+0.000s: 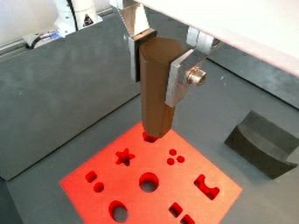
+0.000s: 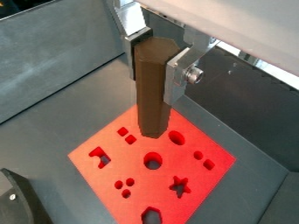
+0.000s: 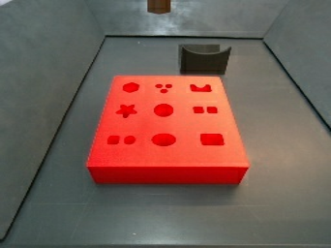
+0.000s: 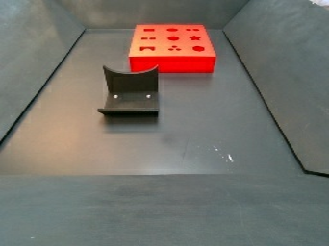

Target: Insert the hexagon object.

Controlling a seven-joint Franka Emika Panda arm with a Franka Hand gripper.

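Observation:
My gripper [image 1: 158, 70] is shut on the hexagon object [image 1: 158, 105], a long dark reddish-brown six-sided peg, and holds it upright by its upper part. Both wrist views show the gripper [image 2: 155, 70] and the peg [image 2: 152, 105]. The peg hangs well above the red block [image 1: 152, 164], over its middle part, without touching it. The block [image 2: 181, 164] has several shaped cut-outs in its top. In a side view only the peg's lower end [image 3: 158, 5] shows, high above the far side of the block [image 3: 165, 174]. In a side view the block [image 4: 174, 65] lies far back and the gripper is out of frame.
A dark grey curved block [image 4: 129, 91] stands on the floor apart from the red block. It also shows in a side view [image 3: 203, 58] and in both wrist views [image 1: 263, 144] [image 2: 17, 197]. Grey walls enclose the floor [image 4: 180, 144].

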